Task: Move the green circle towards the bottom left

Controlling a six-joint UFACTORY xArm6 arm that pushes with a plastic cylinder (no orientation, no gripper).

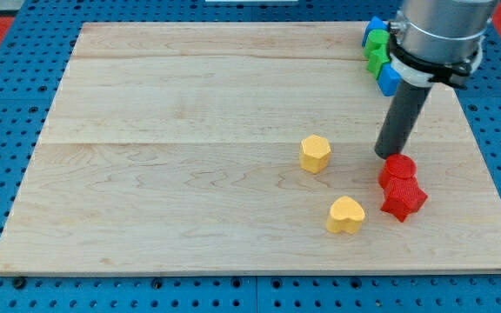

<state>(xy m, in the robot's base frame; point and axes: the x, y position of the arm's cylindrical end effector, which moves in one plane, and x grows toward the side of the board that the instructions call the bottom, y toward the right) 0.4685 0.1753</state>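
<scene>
My tip (387,156) rests on the wooden board (190,174) at the view's right, just up and left of a red round block (397,169). Two green blocks (376,49) sit near the board's top right edge, well above the tip. They are packed between a blue block (374,26) above and another blue block (389,79) below. The arm partly hides this cluster, so I cannot tell which green block is the circle.
A red star-shaped block (404,199) touches the red round block from below. A yellow hexagon-like block (316,153) lies left of the tip. A yellow heart block (345,215) lies lower down, left of the red star.
</scene>
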